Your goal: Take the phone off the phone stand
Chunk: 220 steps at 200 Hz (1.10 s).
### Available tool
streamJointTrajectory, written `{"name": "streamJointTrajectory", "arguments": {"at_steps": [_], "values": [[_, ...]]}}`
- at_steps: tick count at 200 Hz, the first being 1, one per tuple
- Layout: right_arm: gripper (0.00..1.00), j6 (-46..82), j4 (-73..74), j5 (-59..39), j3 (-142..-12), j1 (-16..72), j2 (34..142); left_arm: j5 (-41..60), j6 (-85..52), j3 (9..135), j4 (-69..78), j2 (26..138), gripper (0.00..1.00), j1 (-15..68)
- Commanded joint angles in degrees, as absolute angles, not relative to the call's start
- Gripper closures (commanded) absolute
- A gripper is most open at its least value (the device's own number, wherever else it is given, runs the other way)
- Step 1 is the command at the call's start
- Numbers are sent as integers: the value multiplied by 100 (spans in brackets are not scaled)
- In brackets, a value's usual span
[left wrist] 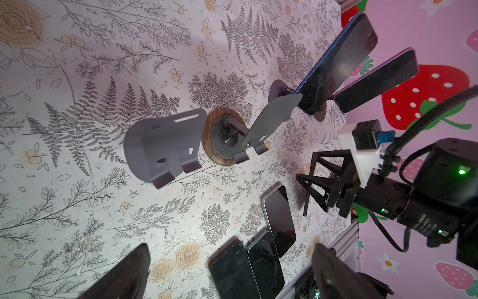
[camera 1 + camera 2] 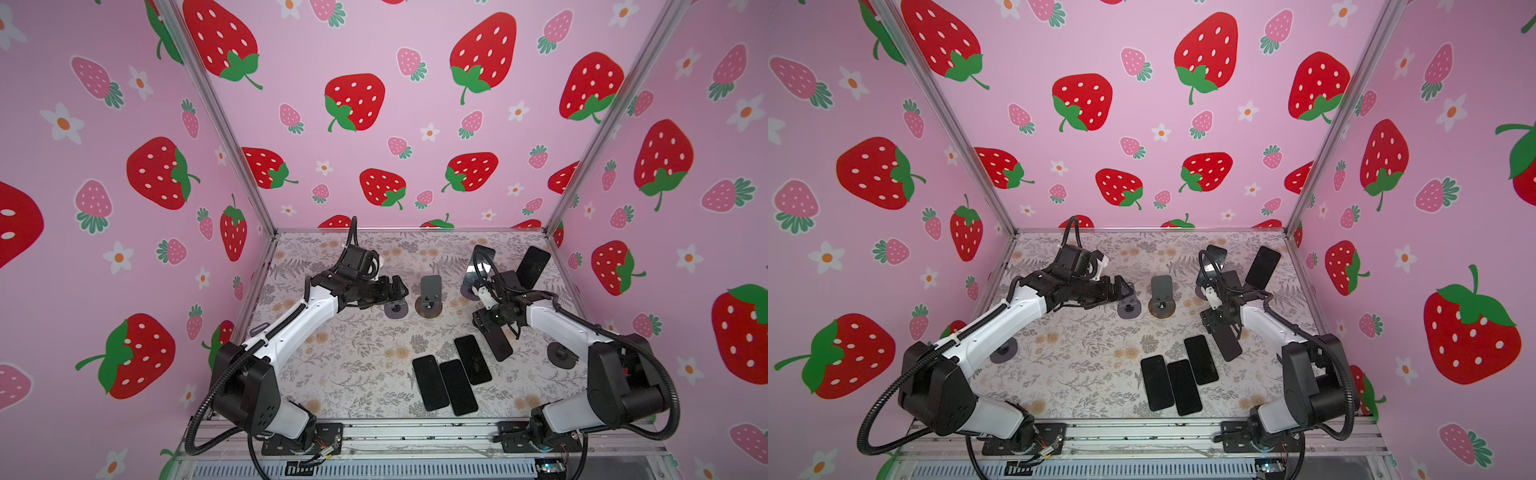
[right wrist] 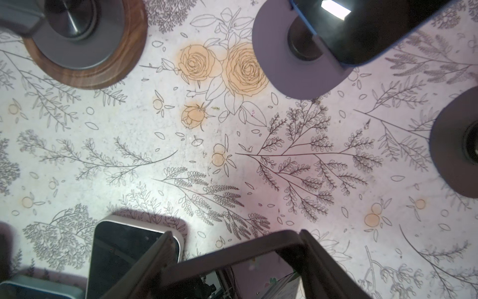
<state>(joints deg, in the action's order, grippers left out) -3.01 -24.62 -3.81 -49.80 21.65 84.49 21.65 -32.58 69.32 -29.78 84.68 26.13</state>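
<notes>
My right gripper (image 2: 489, 328) is shut on a dark phone (image 2: 500, 345), which hangs tilted above the table, clear of every stand; in the right wrist view the phone's (image 3: 240, 255) edge spans the space between the fingers. Two more phones (image 2: 534, 266) (image 2: 482, 258) lean on phone stands at the back right. My left gripper (image 2: 400, 291) is open and empty, hovering beside a small empty grey stand (image 2: 395, 310). In the left wrist view its fingers (image 1: 129, 269) stand wide apart over the flat phones.
Three dark phones (image 2: 430, 382) (image 2: 458, 387) (image 2: 473, 360) lie flat side by side near the front middle. An empty stand on a wooden base (image 2: 429, 296) is mid-table. A bare round stand base (image 2: 561, 355) sits by the right arm; another (image 2: 1004, 351) lies under the left arm.
</notes>
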Motion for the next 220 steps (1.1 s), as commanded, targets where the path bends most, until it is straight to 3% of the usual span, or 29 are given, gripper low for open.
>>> {"name": "streamJointTrajectory", "arguments": {"at_steps": [1,220], "values": [[38,-7,-2250,-362,-4918,2200,8527,2217,-3217,6822,-2985,8259,1,2593],[27,263,-2155,-290,-5010,2198,9428,2123,-3208,6663,-2959,8165,1,2589]]}}
